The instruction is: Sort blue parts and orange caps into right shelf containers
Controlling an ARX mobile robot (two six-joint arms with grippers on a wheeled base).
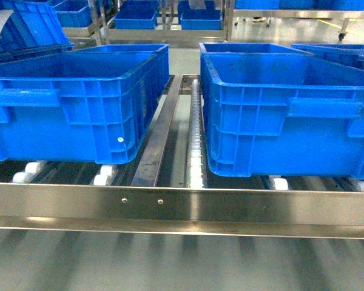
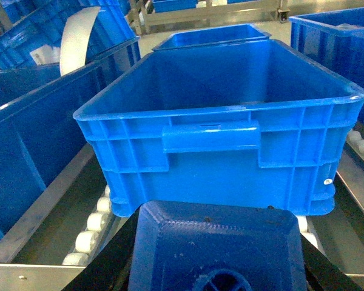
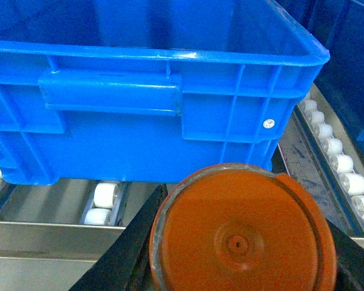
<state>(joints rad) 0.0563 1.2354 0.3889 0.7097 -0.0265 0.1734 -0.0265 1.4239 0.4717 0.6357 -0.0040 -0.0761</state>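
Observation:
Two large blue crates stand on the steel shelf (image 1: 182,209): the left crate (image 1: 73,109) and the right crate (image 1: 291,115). Neither gripper shows in the head view. In the left wrist view my left gripper (image 2: 217,225) is shut on a blue part (image 2: 212,257), held just in front of a crate's handle wall (image 2: 230,151) and below its rim. In the right wrist view my right gripper (image 3: 249,212) is shut on an orange cap (image 3: 242,239), its round end face toward the camera, in front of a crate wall (image 3: 139,121). Both crate interiors look empty where visible.
White rollers (image 1: 196,157) and a steel divider rail (image 1: 158,139) run between the two crates. More blue crates stand behind (image 1: 136,15) and to both sides (image 2: 24,139). A white curved strip (image 2: 76,39) lies over the crate at the left. Rollers (image 3: 337,160) line the right side.

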